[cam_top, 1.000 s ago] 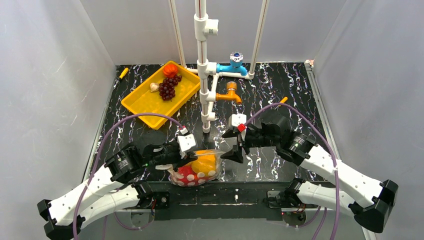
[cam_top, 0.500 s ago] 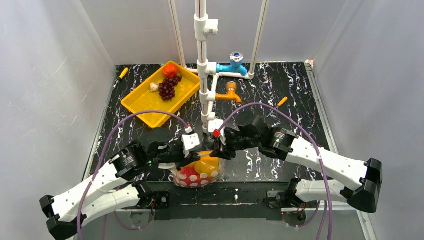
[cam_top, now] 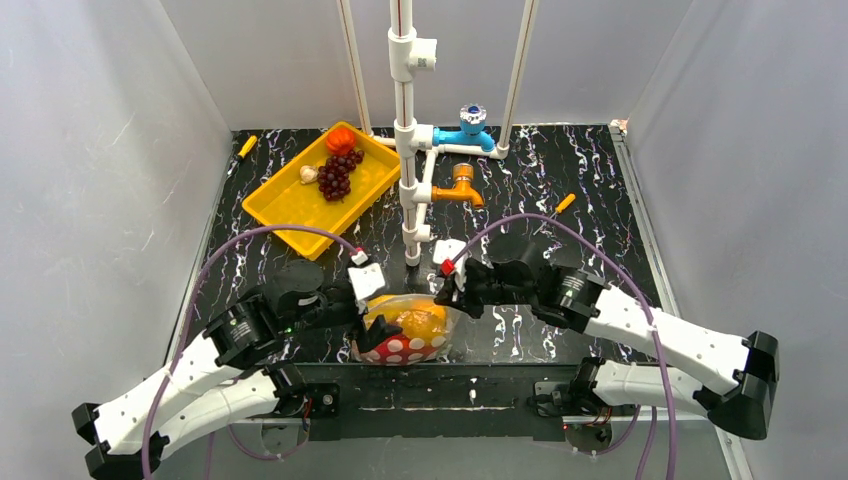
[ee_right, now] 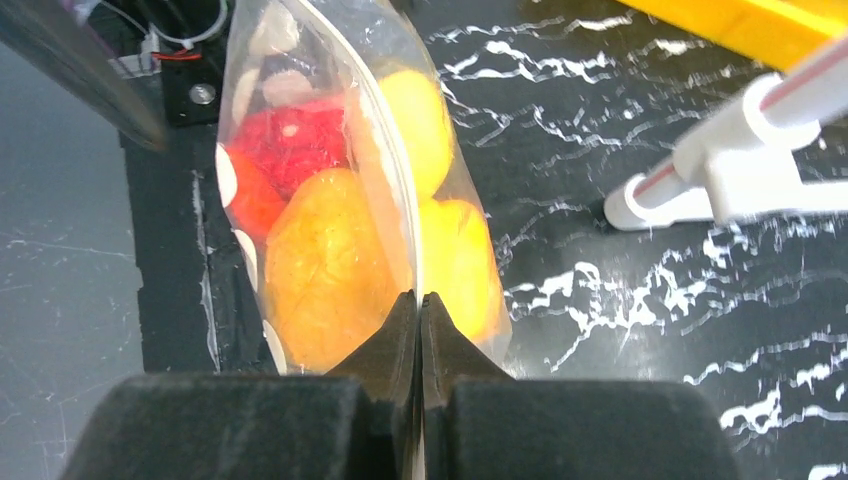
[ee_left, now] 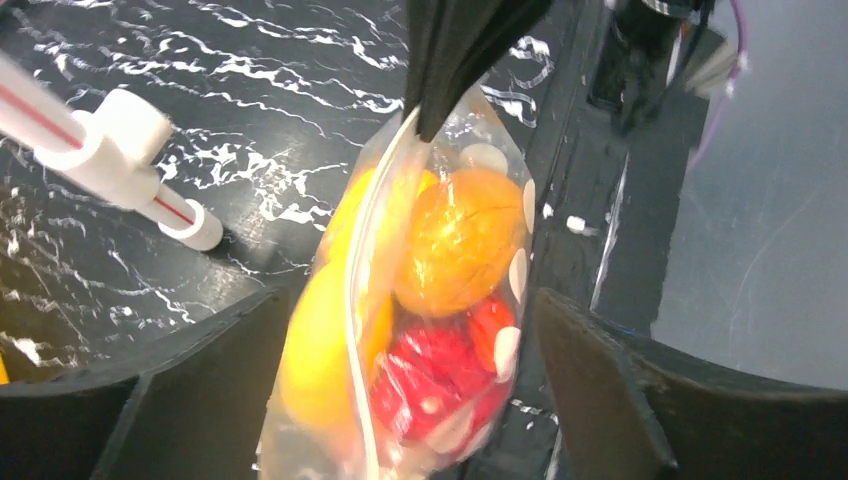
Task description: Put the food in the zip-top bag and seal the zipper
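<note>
The zip-top bag (cam_top: 408, 336), clear with white dots, hangs near the table's front edge. Through its side show pieces of food: an orange fruit (ee_left: 460, 240), a yellow one (ee_left: 320, 340) and a red one (ee_left: 440, 370). My right gripper (ee_right: 418, 300) is shut on the zipper (ee_right: 400, 180) at the bag's right end. My left gripper (ee_left: 400, 400) stands open, one finger on each side of the bag without pinching it. More food lies in the yellow tray (cam_top: 290, 205): dark purple grapes (cam_top: 335, 175), a red-orange piece (cam_top: 340, 138) and a small white one (cam_top: 309, 174).
A white pipe stand (cam_top: 405, 130) rises mid-table just behind the bag, carrying a blue tap (cam_top: 470, 125) and an orange tap (cam_top: 460, 185). Small orange sticks lie at the far left (cam_top: 246, 146) and mid right (cam_top: 566, 203). White walls close in the table.
My right gripper came down and shut on the bag's zipper. My left gripper, which was shut on the bag, has opened wide. The bag shifted slightly right.
</note>
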